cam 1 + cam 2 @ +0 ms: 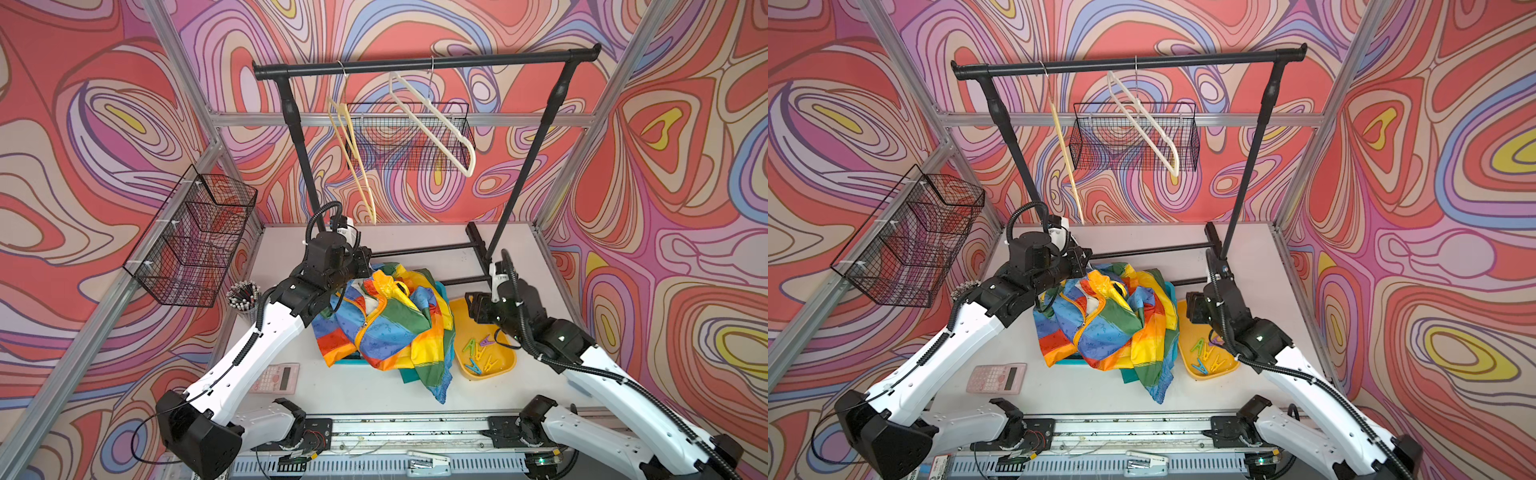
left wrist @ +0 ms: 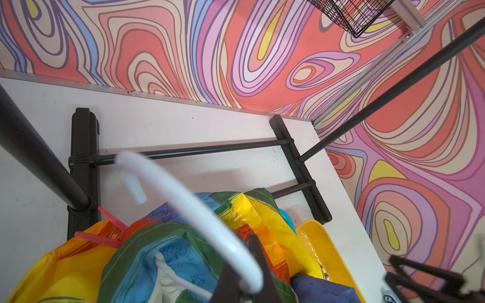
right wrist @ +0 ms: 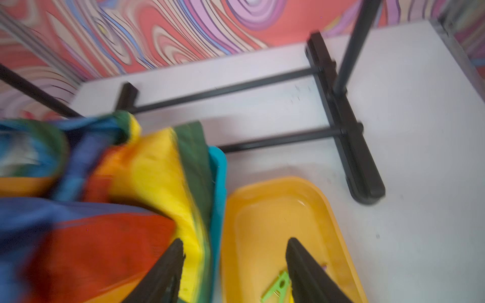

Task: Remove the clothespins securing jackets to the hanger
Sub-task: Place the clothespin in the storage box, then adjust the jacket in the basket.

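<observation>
Jaws of the right gripper (image 3: 235, 241) are spread wide and empty over the tray (image 1: 459, 311), where loose pins (image 1: 478, 353) are gathered. A hanger (image 2: 189, 199) is clamped by the left gripper (image 2: 244, 272) above the jacket (image 1: 386, 324) heaped on the table (image 1: 353, 390). One pink pin (image 2: 105, 233) is seen clipped at the jacket's left side, across the heap from the open jaws and nearer the occupied left arm, with its legs splayed outward.

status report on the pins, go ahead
Left gripper shut on white hanger. Right gripper open above yellow tray, loose clothespins inside. Pink clothespin still clipped on rainbow jacket. Rack upright close beside it.
</observation>
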Available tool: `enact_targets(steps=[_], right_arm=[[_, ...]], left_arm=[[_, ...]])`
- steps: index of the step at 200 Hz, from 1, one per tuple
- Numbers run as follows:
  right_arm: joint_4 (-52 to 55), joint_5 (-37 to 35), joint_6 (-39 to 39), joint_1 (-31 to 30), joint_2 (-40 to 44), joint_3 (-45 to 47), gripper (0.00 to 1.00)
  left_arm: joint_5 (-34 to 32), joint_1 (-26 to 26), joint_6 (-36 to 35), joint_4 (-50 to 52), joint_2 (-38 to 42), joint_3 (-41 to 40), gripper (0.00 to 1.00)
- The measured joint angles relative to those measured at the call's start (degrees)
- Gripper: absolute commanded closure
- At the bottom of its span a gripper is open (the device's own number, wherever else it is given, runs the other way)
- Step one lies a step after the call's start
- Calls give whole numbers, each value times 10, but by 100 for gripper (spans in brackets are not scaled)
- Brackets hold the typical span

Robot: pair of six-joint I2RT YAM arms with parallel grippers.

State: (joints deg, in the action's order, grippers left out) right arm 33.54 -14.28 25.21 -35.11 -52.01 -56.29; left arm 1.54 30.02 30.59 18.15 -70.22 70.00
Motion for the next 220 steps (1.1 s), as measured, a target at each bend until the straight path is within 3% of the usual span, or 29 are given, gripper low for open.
enact_targets(steps=[25, 49, 98, 122, 170, 198, 212, 220], right_arm=[[-23, -23, -46, -111, -47, -113, 32], [-25, -38, -92, -221, -144, -212, 30], [14, -34, -137, -240, -309, -297, 39], [31, -35, -151, -240, -328, -296, 54], [19, -22, -156, -240, -315, -279, 100], [-19, -11, -160, -243, -276, -229, 100], [-33, -5, -165, -243, -248, -194, 100], [-40, -2, -169, -243, -233, -176, 100]], left_arm=[[-13, 11, -6, 0, 1, 0, 100], [-20, 17, -10, 0, 1, 0, 100], [-35, 38, -19, 0, 1, 0, 100], [-36, 43, -21, 0, 2, 0, 100], [-30, 47, -21, 0, 12, 0, 100], [-17, 53, -23, 5, 26, 0, 78], [-14, 60, -24, 6, 46, -1, 47], [-17, 59, -27, 11, 60, -2, 38]])
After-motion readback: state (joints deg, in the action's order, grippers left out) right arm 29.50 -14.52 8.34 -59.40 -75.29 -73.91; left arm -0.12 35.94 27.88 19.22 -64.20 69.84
